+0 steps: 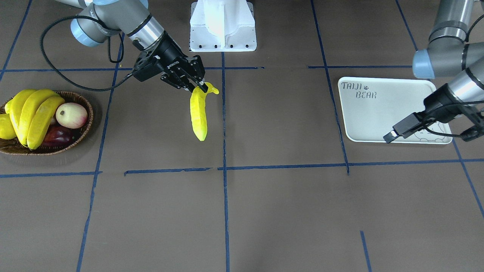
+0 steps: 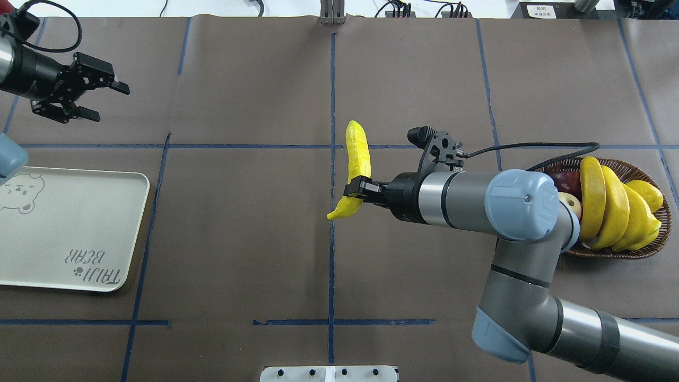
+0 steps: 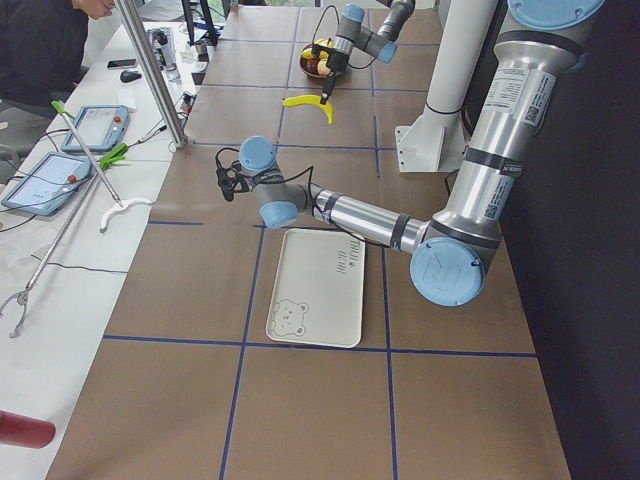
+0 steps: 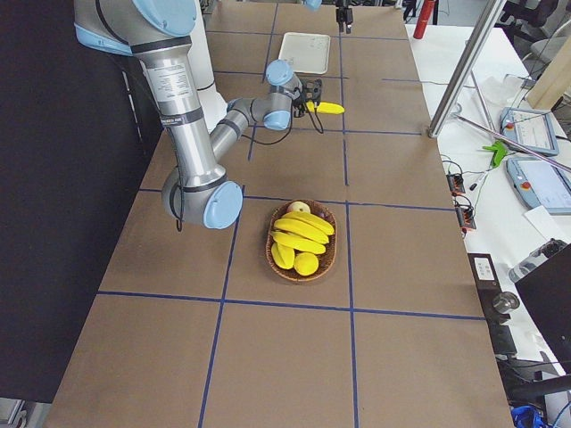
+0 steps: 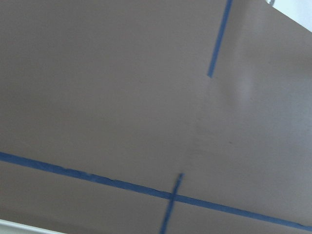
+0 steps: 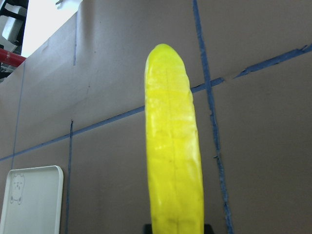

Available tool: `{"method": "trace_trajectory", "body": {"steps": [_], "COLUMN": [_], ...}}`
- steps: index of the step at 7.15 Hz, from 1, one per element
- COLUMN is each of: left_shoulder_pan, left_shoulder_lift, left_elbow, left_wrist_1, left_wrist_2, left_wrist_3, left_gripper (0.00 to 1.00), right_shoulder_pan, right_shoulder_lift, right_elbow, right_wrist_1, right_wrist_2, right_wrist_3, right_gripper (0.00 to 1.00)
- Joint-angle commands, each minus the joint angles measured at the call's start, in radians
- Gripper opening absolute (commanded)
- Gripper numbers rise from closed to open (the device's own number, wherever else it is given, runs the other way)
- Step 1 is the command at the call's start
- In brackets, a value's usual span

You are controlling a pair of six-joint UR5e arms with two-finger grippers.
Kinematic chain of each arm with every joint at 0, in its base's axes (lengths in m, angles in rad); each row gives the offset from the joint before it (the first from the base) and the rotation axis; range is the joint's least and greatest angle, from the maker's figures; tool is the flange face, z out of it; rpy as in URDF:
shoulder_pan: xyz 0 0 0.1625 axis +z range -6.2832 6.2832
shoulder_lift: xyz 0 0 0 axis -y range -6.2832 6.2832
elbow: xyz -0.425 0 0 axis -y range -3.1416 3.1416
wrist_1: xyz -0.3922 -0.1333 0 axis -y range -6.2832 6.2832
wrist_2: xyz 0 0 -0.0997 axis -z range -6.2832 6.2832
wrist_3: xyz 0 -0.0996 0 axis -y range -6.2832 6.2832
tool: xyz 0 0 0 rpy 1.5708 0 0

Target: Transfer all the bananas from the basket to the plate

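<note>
Over the table [image 2: 238,223] centre, right gripper [image 2: 365,189] fingers pinch a long curved lemon-yellow banana [image 2: 358,151] near its stem. Three more bananas [image 1: 32,113] lie in the brown woven wicker basket [image 1: 81,132]. Overhead alone clearly shows left gripper [image 2: 106,101] fingers spread, near the white rounded-rectangle plate [image 2: 69,228].

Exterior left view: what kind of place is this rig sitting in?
Probably a robotics lab workcell: a brown table gridded with blue tape, two teach pendants on the side bench.
</note>
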Motion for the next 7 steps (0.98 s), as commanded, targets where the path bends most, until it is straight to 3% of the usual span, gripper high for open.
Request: {"method": "trace_trajectory", "body": {"steps": [1, 4, 5, 7], "left_shoulder_pan": [0.097, 0.227, 0.272, 0.361], "left_shoulder_lift": [-0.095, -0.23, -0.241, -0.273], "left_elbow": [-0.009, -0.009, -0.008, -0.005], "left_wrist_1": [-0.097, -0.097, -0.095, -0.094], "left_wrist_2": [0.001, 0.028, 0.128, 0.239], "left_wrist_3": [-0.165, -0.17, -0.177, -0.2], "left_gripper": [0.99, 0.99, 0.99, 0.99], "right_shoulder_pan": [-0.02, -0.043, -0.057, -0.069], "right_shoulder_lift": [0.049, 0.14, 0.145, 0.145], "right_elbow": [-0.04, -0.105, -0.104, -0.104], "right_wrist_1": [0.021, 0.017, 0.017, 0.022], "right_wrist_2": [-0.023, -0.017, -0.014, -0.014], "right_wrist_3": [-0.027, -0.049, -0.049, -0.049], "right_gripper": [0.0, 0.0, 0.0, 0.0]}}
